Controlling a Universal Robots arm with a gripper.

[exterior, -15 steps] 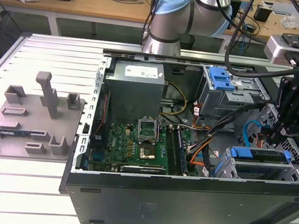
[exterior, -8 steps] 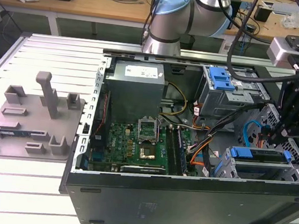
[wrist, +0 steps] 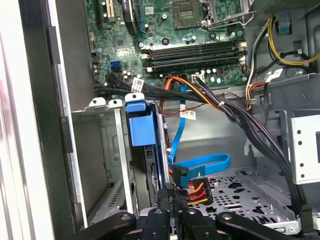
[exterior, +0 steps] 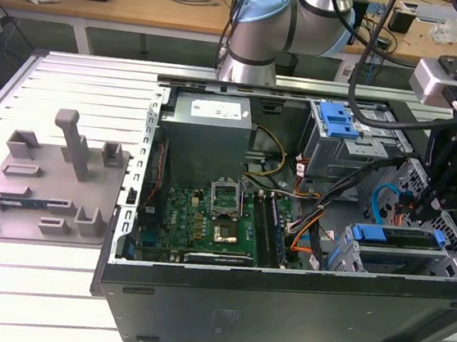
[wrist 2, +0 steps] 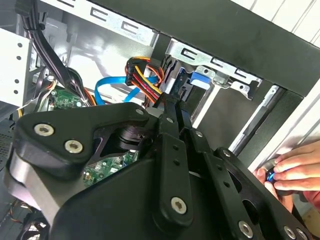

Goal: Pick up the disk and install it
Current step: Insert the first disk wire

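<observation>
The disk [exterior: 402,238] lies in the lower metal drive cage at the exterior view's right, its blue carrier end facing the motherboard. In the first wrist view the disk [wrist: 140,131] stands edge-on in the cage slot, blue carrier on top. My gripper [exterior: 426,208] hangs just above the disk's rear end. In both wrist views its fingers are nearly closed, most likely on something between them, and the gripper [wrist: 171,192] sits at the disk's back edge next to the orange-red power plug [wrist: 196,190]. In the second wrist view the gripper [wrist 2: 170,107] points at the disk [wrist 2: 197,80]; I cannot tell if they touch.
The open computer case [exterior: 279,309] holds the motherboard [exterior: 206,218], a power supply [exterior: 208,131] and an upper cage with a blue latch [exterior: 338,117]. Cables [wrist: 200,165] run close by. A grey holder [exterior: 45,183] lies left. A person's hands hold a small object beyond the case.
</observation>
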